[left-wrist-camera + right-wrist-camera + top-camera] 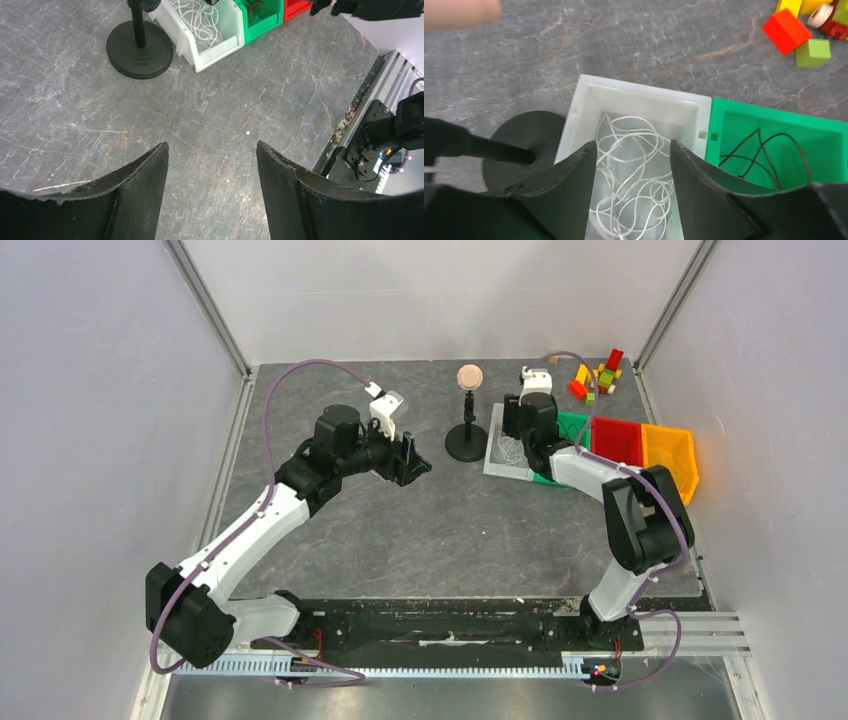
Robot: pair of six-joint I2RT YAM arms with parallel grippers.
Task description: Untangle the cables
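My right jaws stand partly open with nothing between them, hanging directly above the white bin (pixel 639 97). The white cables (pixel 631 170) lie straight below the gap, as a loose heap of loops on the bin floor. The heap has no single long axis. The strands curl in every direction, so I judge no wrist angle is better than another. What matters is that I come straight down and stay off the bin walls on either side.

Just to my right, touching the white bin, is the green bin (pixel 774 107) with the dark cables (pixel 764 150) looped inside it. The black stand (pixel 524 145) sits close on the other side.

My left jaws are wide open and empty, over bare desk (pixel 210 100). They are well apart from both bins, with the stand between them and the cables. My right arm is plainly the nearer one. I judge any next move on these strands belongs to it, though I can't tell whether a knot remains among the white loops.
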